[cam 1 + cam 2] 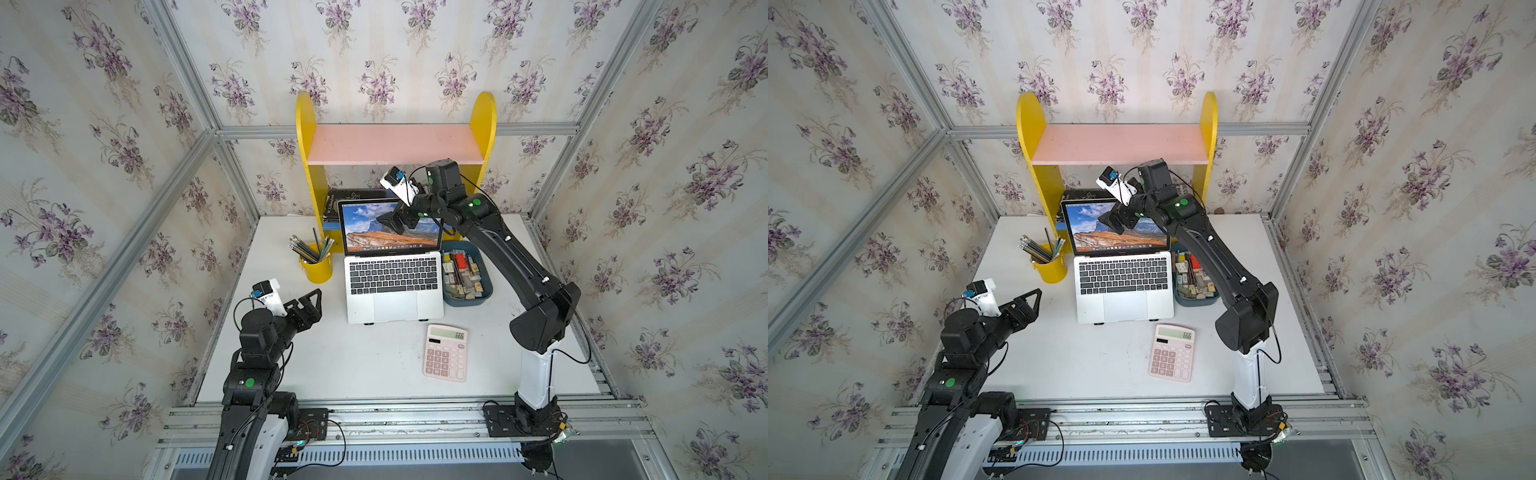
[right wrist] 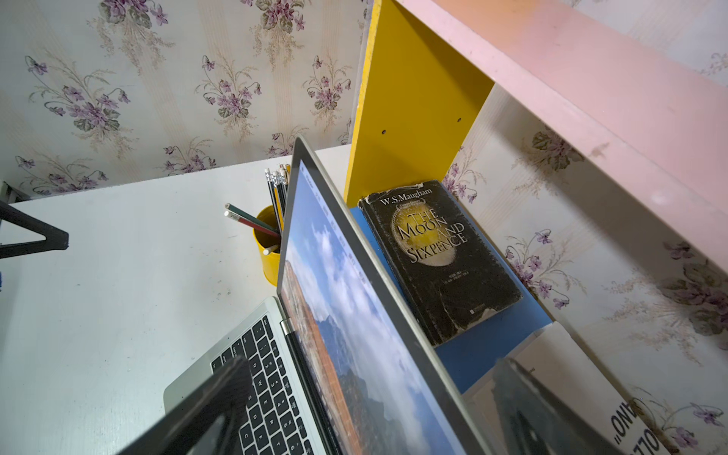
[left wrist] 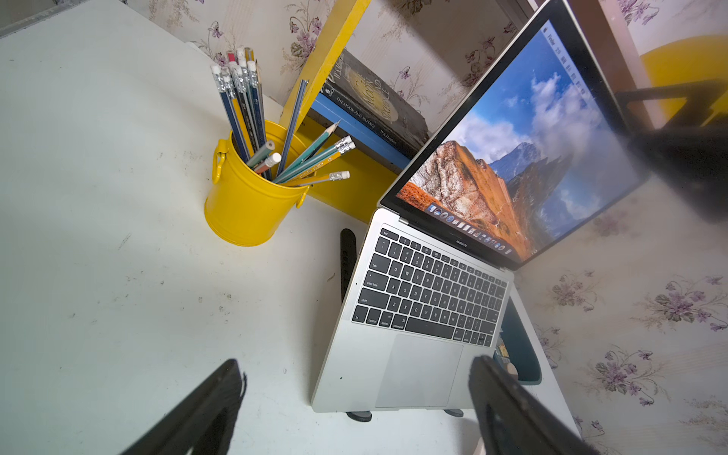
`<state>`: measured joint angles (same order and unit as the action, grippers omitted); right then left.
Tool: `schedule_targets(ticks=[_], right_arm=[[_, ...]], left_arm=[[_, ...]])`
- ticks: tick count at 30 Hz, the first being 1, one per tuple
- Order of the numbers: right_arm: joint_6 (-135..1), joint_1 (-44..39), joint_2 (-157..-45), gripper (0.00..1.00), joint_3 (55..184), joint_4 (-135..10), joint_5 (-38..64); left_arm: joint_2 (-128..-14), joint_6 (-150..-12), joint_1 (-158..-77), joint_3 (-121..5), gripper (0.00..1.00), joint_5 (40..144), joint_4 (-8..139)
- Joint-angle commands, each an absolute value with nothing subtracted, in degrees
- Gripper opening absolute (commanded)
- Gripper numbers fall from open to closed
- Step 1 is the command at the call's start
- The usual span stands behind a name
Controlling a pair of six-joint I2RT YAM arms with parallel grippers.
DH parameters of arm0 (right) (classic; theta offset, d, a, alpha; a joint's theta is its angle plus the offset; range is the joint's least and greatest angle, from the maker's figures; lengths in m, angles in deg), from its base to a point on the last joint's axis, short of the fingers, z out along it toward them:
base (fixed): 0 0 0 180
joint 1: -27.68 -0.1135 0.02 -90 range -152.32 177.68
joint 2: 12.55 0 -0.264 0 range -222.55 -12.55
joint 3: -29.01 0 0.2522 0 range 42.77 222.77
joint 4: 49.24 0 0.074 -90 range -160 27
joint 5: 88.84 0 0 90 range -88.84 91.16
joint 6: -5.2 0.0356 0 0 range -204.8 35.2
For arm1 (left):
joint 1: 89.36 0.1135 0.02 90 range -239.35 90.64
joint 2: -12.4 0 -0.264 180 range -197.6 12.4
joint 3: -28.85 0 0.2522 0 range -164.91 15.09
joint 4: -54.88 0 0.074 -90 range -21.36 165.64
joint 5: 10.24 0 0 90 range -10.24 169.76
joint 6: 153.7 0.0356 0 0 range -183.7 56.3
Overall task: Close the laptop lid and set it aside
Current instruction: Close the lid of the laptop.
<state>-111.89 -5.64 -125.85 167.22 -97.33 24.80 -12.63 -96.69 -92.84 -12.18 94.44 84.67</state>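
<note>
The silver laptop (image 1: 395, 305) (image 1: 1125, 305) stands open on a black stand mid-table, keyboard (image 3: 425, 291) facing the front. The laptop lid (image 1: 361, 232) (image 1: 1088, 230) (image 2: 354, 295) is upright and shows a mountain picture. My right gripper (image 1: 392, 222) (image 1: 1115, 222) (image 2: 372, 366) is open at the lid's top edge, near the middle. One finger is on the screen side and the other behind the lid, and neither is seen touching it. My left gripper (image 1: 311, 303) (image 1: 1027, 301) (image 3: 354, 364) is open and empty, left of the laptop's front corner.
A yellow cup of pencils (image 1: 318, 270) stands left of the laptop, a blue tray (image 1: 486, 291) of small items right of it. A pink calculator (image 1: 445, 353) lies in front. Behind the lid is a yellow-and-pink shelf (image 1: 395, 143) with a black book (image 2: 437, 256) under it.
</note>
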Motion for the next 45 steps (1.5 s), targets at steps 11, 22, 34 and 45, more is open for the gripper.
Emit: schedule_targets(ticks=[11, 22, 34, 45], right_arm=[[-114.47, -6.36, -122.79, 0.97, 162.42, -101.83, 27.26], [-115.68, -8.94, -122.51, 0.96, 160.71, -103.96, 25.22], [-115.59, -10.14, -119.63, 0.95, 155.94, -104.47, 25.09], [-115.41, -12.08, -116.13, 0.97, 149.97, -103.69, 23.82]], left_arm=[[-13.27, -95.75, -92.78, -12.07, 0.92, 94.91, 83.85], [-13.54, -95.8, -92.79, -11.98, 0.92, 94.88, 83.76], [-13.26, -95.88, -92.78, -11.9, 0.92, 94.7, 83.94], [-13.25, -96.09, -92.79, -11.98, 0.92, 94.81, 84.15]])
